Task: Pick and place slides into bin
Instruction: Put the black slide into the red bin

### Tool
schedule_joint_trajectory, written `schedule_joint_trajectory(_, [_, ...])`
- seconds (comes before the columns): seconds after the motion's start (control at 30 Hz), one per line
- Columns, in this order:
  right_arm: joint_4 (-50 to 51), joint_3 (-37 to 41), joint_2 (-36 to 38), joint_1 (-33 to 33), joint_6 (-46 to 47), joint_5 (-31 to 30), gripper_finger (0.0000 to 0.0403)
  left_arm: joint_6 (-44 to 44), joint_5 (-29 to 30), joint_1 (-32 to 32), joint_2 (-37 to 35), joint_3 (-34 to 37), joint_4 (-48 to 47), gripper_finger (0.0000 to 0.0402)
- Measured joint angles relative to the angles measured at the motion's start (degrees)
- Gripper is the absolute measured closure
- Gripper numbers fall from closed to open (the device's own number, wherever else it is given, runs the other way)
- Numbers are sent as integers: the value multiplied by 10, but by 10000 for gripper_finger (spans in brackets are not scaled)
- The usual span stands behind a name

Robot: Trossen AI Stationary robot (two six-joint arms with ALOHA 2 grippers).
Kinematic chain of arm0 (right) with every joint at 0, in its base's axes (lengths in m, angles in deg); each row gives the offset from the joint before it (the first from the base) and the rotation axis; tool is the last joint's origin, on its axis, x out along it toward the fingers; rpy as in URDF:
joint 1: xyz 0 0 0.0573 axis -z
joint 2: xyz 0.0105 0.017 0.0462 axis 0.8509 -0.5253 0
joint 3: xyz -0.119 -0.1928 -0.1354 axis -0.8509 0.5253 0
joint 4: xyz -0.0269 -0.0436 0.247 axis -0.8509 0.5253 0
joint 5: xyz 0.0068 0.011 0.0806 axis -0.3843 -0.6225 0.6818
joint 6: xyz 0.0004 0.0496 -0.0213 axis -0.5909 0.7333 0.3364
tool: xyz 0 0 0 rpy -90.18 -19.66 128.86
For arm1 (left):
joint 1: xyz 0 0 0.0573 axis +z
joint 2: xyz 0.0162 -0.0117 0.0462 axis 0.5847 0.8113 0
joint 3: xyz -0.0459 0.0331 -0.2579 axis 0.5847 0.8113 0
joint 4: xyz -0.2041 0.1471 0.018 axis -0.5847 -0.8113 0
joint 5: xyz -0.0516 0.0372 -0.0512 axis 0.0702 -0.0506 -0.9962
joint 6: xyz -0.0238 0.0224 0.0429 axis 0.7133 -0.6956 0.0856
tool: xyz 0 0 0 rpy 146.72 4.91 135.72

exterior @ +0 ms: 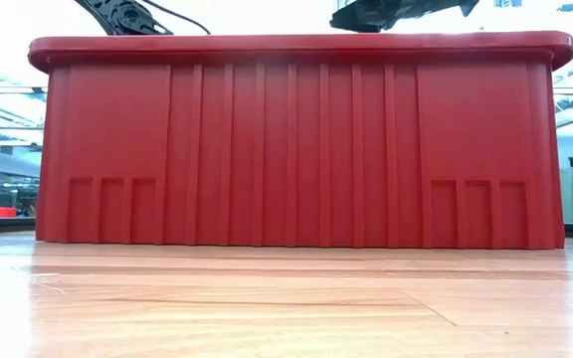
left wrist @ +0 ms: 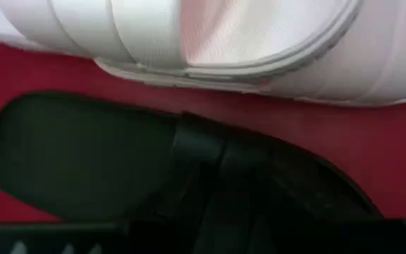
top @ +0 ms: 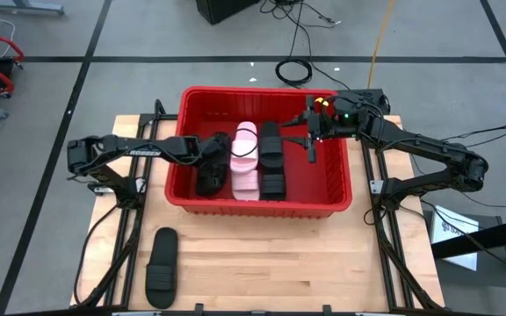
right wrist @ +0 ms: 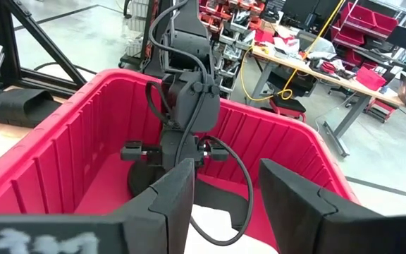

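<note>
Pale wooden boards make up the table (top: pixel 262 254), which stands on a grey floor crossed by dark lines, with cables lying beyond its far edge. Near the far middle of the table sits the red bin (top: pixel 334 186), and in the low view its ribbed front wall (exterior: pixel 296 149) fills nearly the whole picture. Inside the bin the high view shows a pale pink-white slide (top: pixel 245 162) lying lengthwise in the middle, with black slides (top: pixel 271 158) just beside it on the right and another black slide (top: pixel 211 175) on its left. One more black slide (top: pixel 161 266) lies alone on the table near the front left, well apart from the bin. The left tool (top: pixel 213 158) reaches in over the bin's left wall and is down at the black slide on the left side; the left wrist view looks close on that black slide (left wrist: pixel 118 162) lying on the red floor next to the pale one (left wrist: pixel 210 42), but I cannot tell whether the fingers are closed on it or merely near it. The right tool (top: pixel 310 140) hangs above the right part of the bin, apart from the slides, and in the right wrist view its two dark fingers (right wrist: pixel 168 204) stand apart with nothing between them, the left arm (right wrist: pixel 189 92) showing beyond them inside the bin.
</note>
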Motion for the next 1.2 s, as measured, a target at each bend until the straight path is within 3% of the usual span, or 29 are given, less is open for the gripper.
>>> schedule_joint_trajectory(0.27, [0,0,0,0,0,0,250,19,12,-1,-11,2,-19,254])
schedule_joint_trajectory(0.67, [0,0,0,10,2,0,250,64,73,0,-94,5,-123,254])
schedule_joint_trajectory(1.2, [0,0,0,12,2,0,250,3,102,-5,-198,4,-21,254])
